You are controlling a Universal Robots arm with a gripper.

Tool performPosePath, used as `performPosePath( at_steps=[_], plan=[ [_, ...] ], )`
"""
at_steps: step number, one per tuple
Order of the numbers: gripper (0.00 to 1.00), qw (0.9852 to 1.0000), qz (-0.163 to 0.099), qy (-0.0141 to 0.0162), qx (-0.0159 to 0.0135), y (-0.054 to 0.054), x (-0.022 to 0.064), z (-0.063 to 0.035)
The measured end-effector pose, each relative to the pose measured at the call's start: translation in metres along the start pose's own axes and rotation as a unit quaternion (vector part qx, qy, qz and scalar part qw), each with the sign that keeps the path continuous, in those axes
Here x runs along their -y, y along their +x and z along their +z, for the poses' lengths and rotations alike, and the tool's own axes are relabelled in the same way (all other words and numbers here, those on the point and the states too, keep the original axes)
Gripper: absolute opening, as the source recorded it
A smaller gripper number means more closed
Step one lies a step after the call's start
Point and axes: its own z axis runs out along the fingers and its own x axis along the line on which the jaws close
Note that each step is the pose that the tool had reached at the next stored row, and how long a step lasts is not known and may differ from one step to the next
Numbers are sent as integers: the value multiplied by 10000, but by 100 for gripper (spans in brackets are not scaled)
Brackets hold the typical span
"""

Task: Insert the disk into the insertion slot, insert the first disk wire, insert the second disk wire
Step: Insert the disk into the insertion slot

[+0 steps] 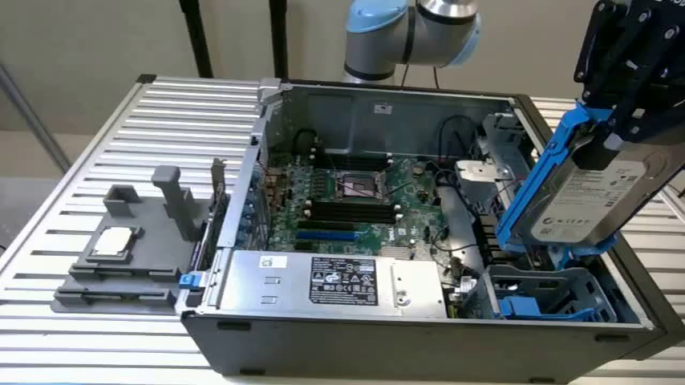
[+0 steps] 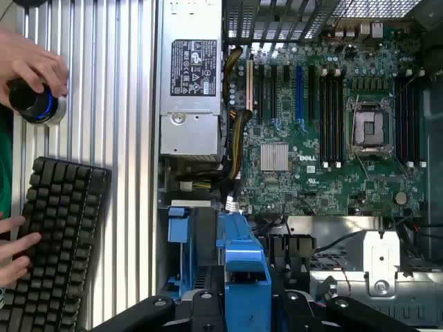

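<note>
Black angular metal gripper (image 1: 618,112), top cut off by the frame edge, is clamped on the flat rectangular silver-grey disk (image 1: 594,200) in its glossy blue plastic carrier frame (image 1: 532,186). The disk is tilted above the blue-grey plastic insertion slot (image 1: 546,293). Cannot tell whether they touch.

Bright, even light, seemingly overhead; soft shadows inside the computer case (image 1: 377,108); glare on ribbed table (image 1: 188,108).
</note>
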Motion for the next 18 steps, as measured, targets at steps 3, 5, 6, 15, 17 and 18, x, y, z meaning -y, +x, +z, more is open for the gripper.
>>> performPosePath(
  at_steps=[3,5,6,15,17,18],
  plan=[
    [33,10000,0,0,0,0,0,0],
    [33,10000,0,0,0,0,0,0],
    [33,10000,0,0,0,0,0,0],
    [33,10000,-1,-2,33,102,4,1],
    [33,10000,-2,-4,47,172,5,3],
    [33,10000,-2,-4,55,201,6,6]
  ],
)
